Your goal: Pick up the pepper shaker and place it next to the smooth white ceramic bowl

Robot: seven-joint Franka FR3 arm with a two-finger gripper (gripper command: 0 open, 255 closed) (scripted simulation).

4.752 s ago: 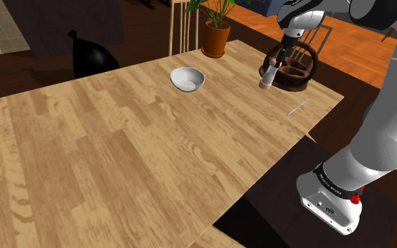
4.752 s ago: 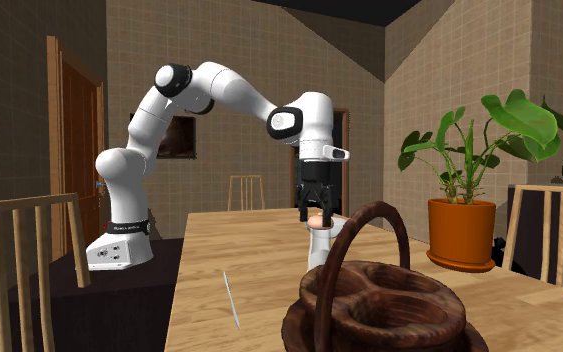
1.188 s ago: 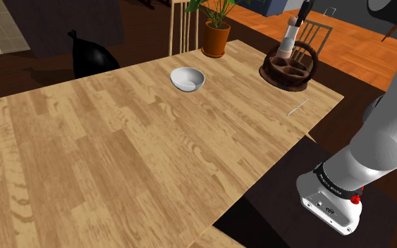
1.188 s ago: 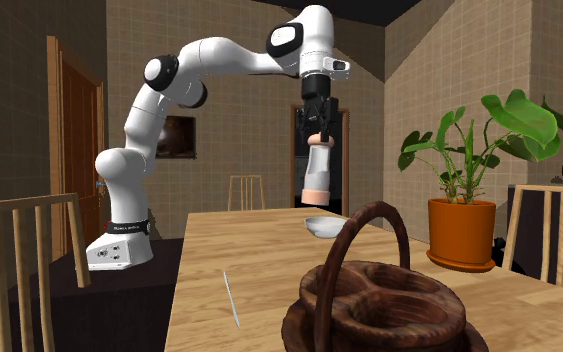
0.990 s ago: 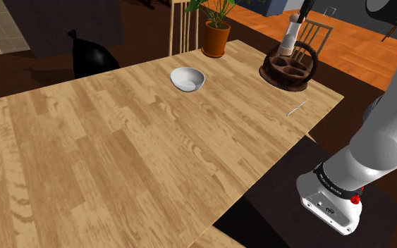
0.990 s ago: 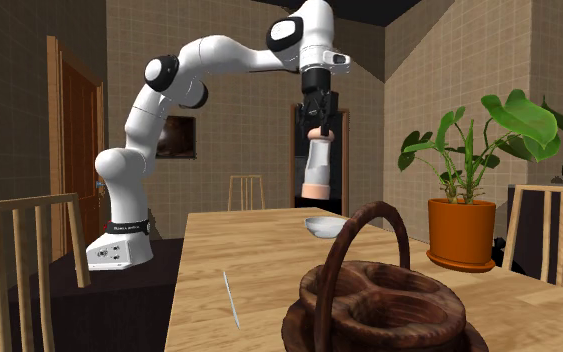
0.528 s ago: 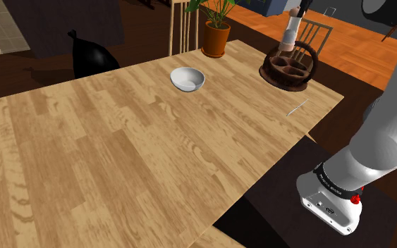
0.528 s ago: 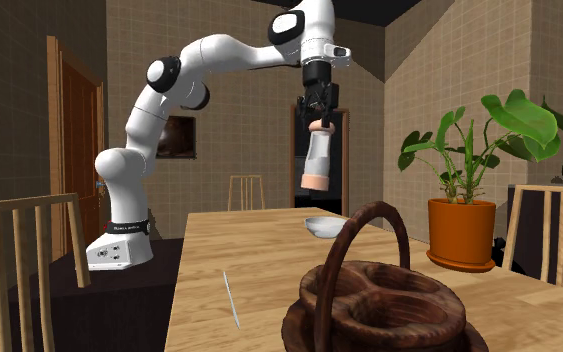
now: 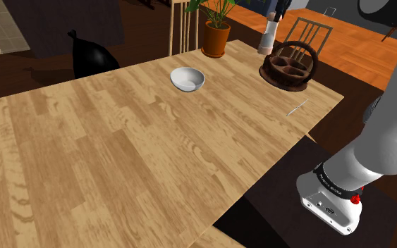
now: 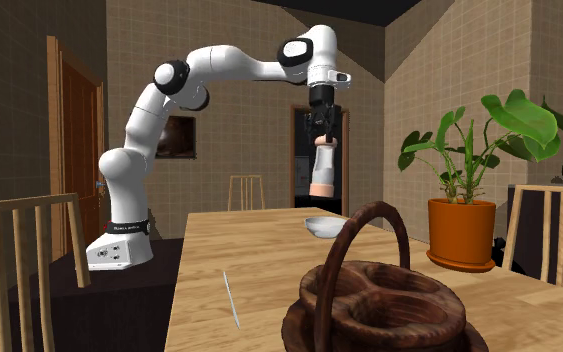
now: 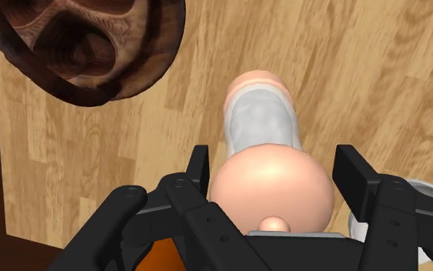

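The pepper shaker (image 9: 268, 35) is a tall pale cylinder with a pinkish cap and base. It hangs high above the far end of the wooden table (image 9: 119, 148), and my gripper (image 9: 279, 13) is shut on its top. In the second exterior view the gripper (image 10: 322, 132) holds the shaker (image 10: 320, 172) upright, well above the white bowl (image 10: 320, 227). In the wrist view the black fingers (image 11: 199, 171) clasp the rounded cap of the shaker (image 11: 262, 123). The white bowl (image 9: 187, 79) rests on the table, to the shoulder view's left of the shaker.
A dark wooden basket with a hoop handle (image 9: 289, 67) stands near the table's far right corner, also in the second exterior view (image 10: 379, 300). An orange plant pot (image 9: 216, 36) stands behind the bowl. A thin utensil (image 9: 297, 108) lies near the right edge. Chairs stand around the table.
The arm has carried the shaker from above the basket toward the shoulder view's left, nearer the bowl. The grip has stayed shut on it.
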